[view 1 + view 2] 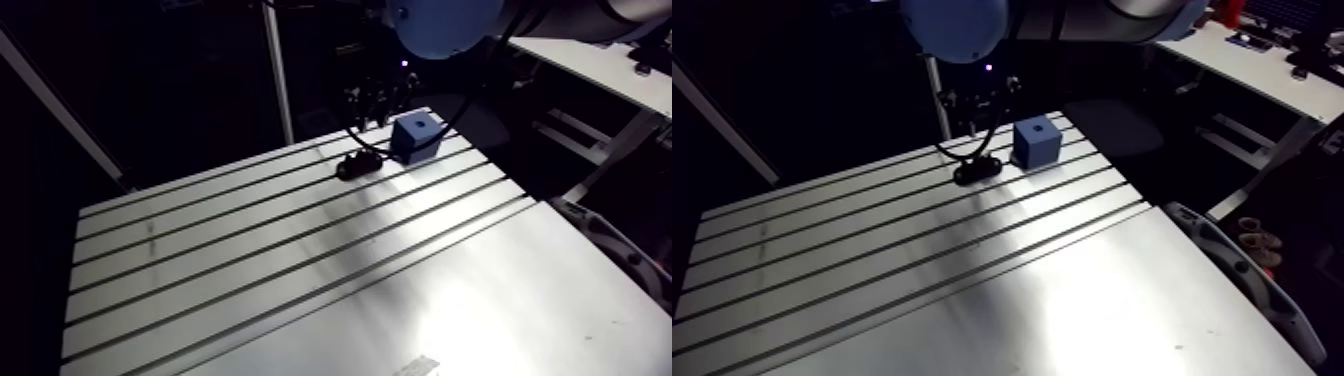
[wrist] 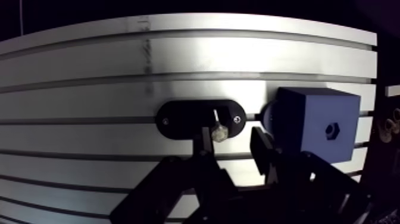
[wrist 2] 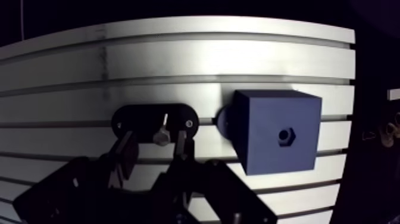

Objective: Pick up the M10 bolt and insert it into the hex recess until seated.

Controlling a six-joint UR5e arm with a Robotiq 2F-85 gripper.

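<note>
M10 bolt (image 3: 161, 138) between spread claw (image 3: 154, 142), wrist view only

My arm (image 1: 440, 25) comes in from the top edge of the arm view, with its light-blue joint cap large in the foreground. The wrist (image 1: 380, 95) hangs down from it, dark and small, over the far side of the tabletop (image 1: 300, 260). It looks close to vertical from here. In the wrist view I read the jaws as spread, with a plain gap between the two black tips. Both tips are low, near the surface, and their black linkages splay outward back toward the camera.
</note>
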